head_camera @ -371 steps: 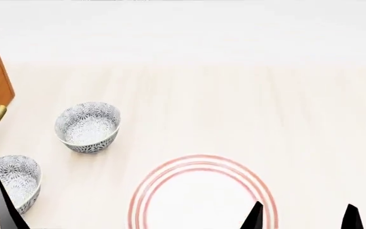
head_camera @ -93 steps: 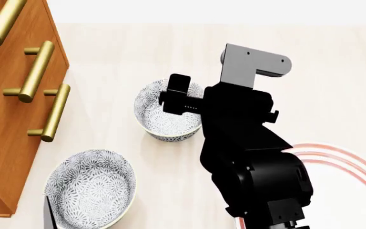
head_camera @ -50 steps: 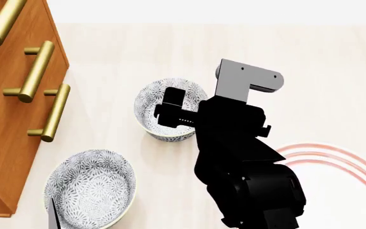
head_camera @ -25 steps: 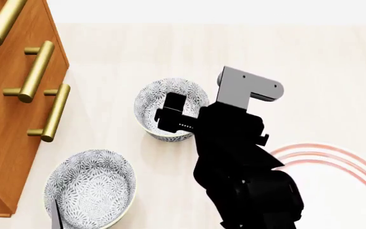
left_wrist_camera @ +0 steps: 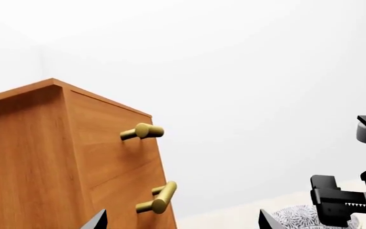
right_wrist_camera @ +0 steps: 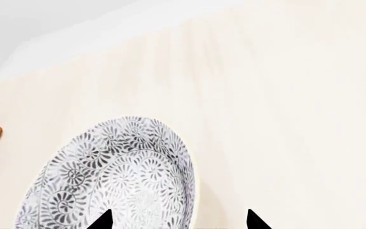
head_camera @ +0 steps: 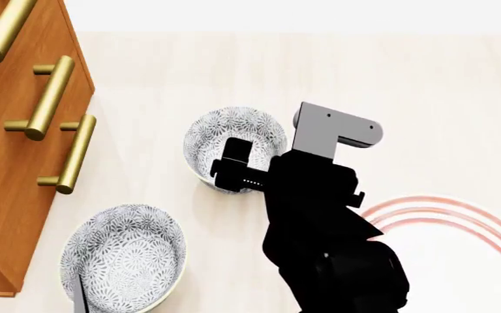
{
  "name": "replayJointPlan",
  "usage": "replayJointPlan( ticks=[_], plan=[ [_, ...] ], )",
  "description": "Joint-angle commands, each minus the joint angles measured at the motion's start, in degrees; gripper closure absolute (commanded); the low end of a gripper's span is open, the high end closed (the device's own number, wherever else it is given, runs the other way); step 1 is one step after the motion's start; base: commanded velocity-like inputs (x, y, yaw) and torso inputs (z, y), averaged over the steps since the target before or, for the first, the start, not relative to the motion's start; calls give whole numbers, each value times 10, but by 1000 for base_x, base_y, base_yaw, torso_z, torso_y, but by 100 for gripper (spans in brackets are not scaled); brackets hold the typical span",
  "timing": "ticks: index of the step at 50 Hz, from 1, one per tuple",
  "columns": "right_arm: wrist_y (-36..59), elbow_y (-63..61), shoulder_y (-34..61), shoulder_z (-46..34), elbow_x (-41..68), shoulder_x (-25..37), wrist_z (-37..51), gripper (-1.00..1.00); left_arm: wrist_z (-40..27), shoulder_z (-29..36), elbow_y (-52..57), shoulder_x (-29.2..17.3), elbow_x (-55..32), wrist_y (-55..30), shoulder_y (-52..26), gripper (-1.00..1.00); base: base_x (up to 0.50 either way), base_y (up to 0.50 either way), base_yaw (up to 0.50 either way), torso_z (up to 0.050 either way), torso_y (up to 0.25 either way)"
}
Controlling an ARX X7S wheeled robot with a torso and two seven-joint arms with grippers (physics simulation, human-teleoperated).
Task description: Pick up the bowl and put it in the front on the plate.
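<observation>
the right claw (head_camera: 235, 171) hung right over the near edge of the far bowl (head_camera: 233, 140), on the side that faced the robot. in the right wrist view its two dark tips (right_wrist_camera: 103, 220) stood apart, one over the bowl's inside and one past the rim, so it was open and held nothing. the bowl sat on the table (head_camera: 425, 91), between the wooden drawers (head_camera: 11, 150) and the plate (head_camera: 468, 222). the right arm was much nearer to it. the left claw (left_wrist_camera: 179, 222) showed only spread tips, empty. i counted two bowls; the second one (head_camera: 124, 264) sat closer to the robot. there was one plate.
</observation>
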Motion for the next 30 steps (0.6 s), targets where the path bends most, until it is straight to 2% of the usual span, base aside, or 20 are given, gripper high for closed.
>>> replayJointPlan(
  ticks=[1, 16, 17, 30],
  plan=[
    [-19, 27, 4, 0, -14, -10, -16, -100, 10, -8, 3, 8, 9, 11, 1, -100, 0, 0, 0, 0, 0],
    [-32, 31, 2, -16, -13, -11, -20, -100, 8, -4, 2, 5, 8, 10, 0, -100, 0, 0, 0, 0, 0],
    [-32, 31, 1, -16, -13, -11, -20, 100, 8, -4, 2, 5, 8, 10, 0, -100, 0, 0, 0, 0, 0],
    [-35, 22, -4, -28, -7, -8, -23, 100, 5, -1, 0, 3, 7, 10, -1, -100, 0, 0, 0, 0, 0]
  ],
)
